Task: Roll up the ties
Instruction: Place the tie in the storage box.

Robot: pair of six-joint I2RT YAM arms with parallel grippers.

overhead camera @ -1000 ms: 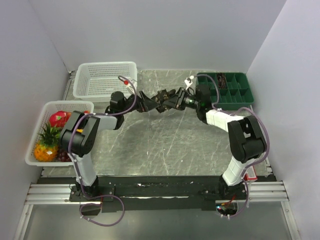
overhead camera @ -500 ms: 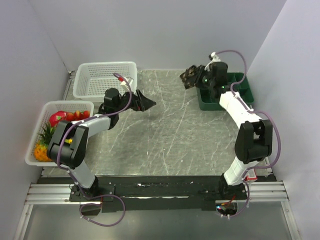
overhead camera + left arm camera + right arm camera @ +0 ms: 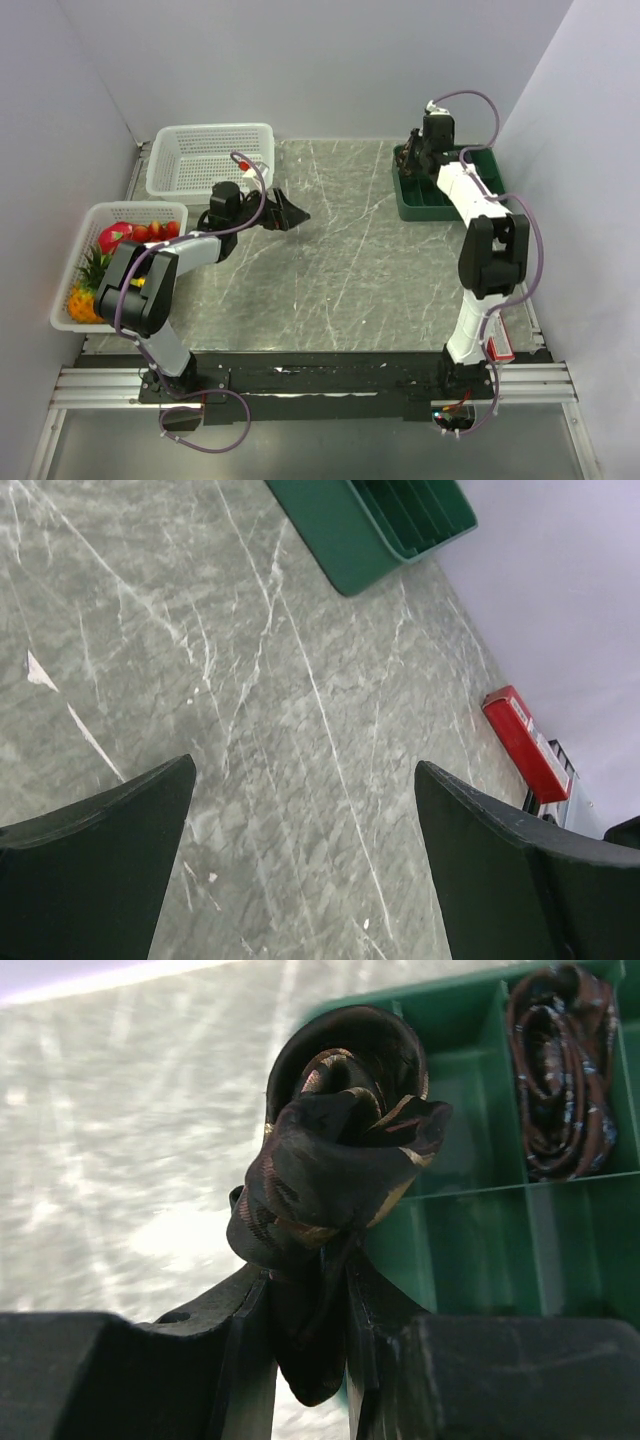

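A rolled tie point(image 3: 335, 1160) of dark fabric with tan speckles is bunched up between my right gripper's fingers point(image 3: 310, 1290), which are shut on its lower part. It hangs over the far-left corner of the green divided tray point(image 3: 470, 1240). In the top view that gripper point(image 3: 420, 152) is above the tray's left end point(image 3: 420, 210). Another rolled tie point(image 3: 560, 1070) lies in one of the tray's far compartments. My left gripper point(image 3: 290, 212) hovers low over the bare table left of centre. Its jaws point(image 3: 305, 770) stand wide open with nothing between them.
An empty white basket point(image 3: 205, 160) stands at the back left. A second white basket point(image 3: 75, 270) with fruit sits at the left edge. A red object point(image 3: 525, 742) lies by the right arm's base. Walls close in the table's back and sides.
The two grippers were together on the tie at the table's middle. The right one has since carried the rolled tie back-right over the green tray; the left has drawn back leftward.
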